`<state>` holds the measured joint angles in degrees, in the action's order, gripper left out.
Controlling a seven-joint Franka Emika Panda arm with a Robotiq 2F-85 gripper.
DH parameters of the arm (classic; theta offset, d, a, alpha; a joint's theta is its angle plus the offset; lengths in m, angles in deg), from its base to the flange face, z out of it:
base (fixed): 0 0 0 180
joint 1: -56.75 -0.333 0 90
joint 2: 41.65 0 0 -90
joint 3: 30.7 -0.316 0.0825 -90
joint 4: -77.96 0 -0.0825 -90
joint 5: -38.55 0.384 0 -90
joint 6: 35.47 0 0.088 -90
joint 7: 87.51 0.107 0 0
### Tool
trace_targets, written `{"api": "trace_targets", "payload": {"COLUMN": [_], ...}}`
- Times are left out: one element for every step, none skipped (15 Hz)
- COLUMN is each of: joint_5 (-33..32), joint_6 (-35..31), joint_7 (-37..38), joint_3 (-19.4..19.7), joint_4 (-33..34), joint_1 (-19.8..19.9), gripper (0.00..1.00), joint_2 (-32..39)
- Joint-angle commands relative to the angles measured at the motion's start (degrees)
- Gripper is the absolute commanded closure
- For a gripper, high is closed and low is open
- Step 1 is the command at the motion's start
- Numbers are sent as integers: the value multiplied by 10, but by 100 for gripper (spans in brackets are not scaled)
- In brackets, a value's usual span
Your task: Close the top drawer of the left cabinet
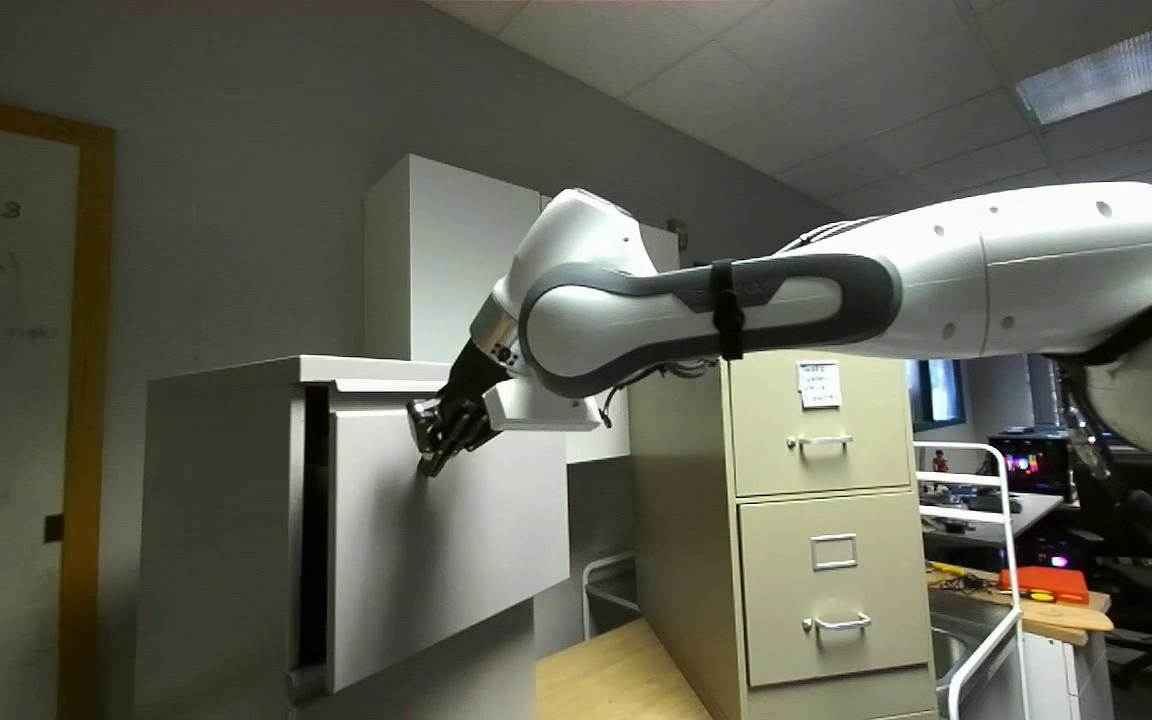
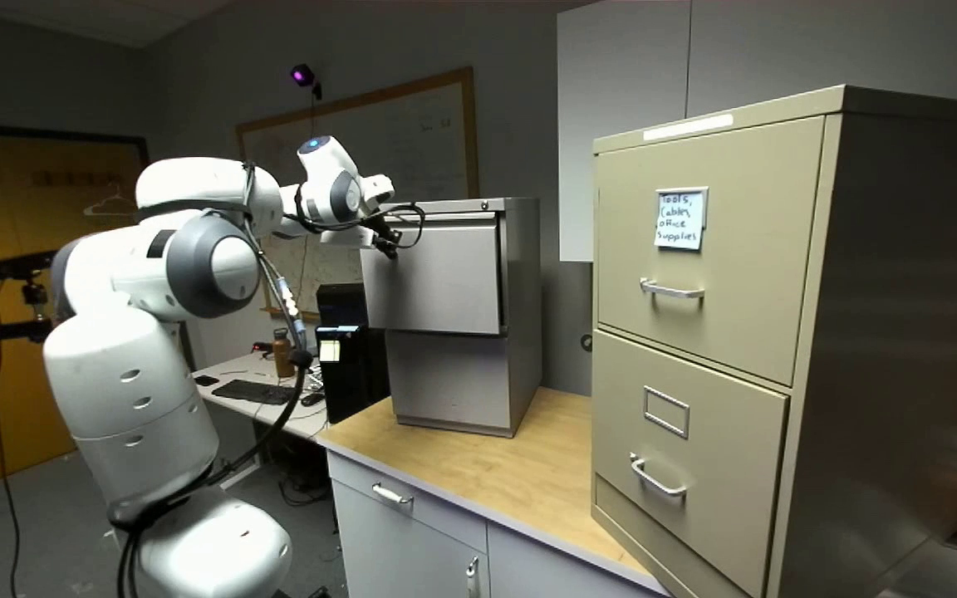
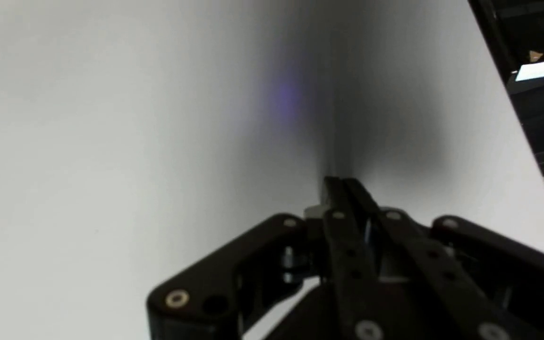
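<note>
The left cabinet is a boxy pale grey cabinet, seen in both exterior views point(image 1: 216, 520) point(image 2: 526, 307). Its top drawer has a plain white front, seen in both exterior views point(image 1: 486, 540) point(image 2: 449, 282). The drawer stands partly out, with a dark gap between its front and the cabinet body. My gripper, seen in both exterior views point(image 1: 428, 468) point(image 2: 392, 251), is at the upper part of the drawer front, fingertips touching or nearly touching it. In the wrist view the drawer front point(image 3: 88, 141) fills most of the picture. There the gripper point(image 3: 343, 180) is shut with nothing between the fingertips.
A beige filing cabinet point(image 1: 826, 570) with handled drawers stands beside the left cabinet on a wooden countertop point(image 2: 478, 465). A white wall cupboard point(image 1: 471, 260) hangs behind. A desk with a keyboard point(image 2: 252, 392) and a black computer case point(image 2: 354, 374) are on the far side.
</note>
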<state>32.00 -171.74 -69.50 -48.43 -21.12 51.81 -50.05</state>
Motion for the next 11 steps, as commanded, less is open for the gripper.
{"api": "trace_targets", "payload": {"joint_5": [-49,-60,-74,-86,-97,-105,-111,-114,-116,-119,-116], "joint_6": [27,33,41,46,55,63,71,81,90,109,126], "joint_7": [48,56,65,71,78,80,83,83,81,81,79], "joint_3": [-10,-7,-5,-1,3,8,13,19,26,33,38], "joint_4": [130,153,178,200,225,247,266,287,303,320,334], "joint_1": [-29,-41,-54,-67,-82,-96,-109,-121,-132,-140,-146], "gripper": [92,92,92,92,92,92,92,92,92,93,93], "joint_2": [106,125,146,164,183,200,215,230,241,249,253]}}
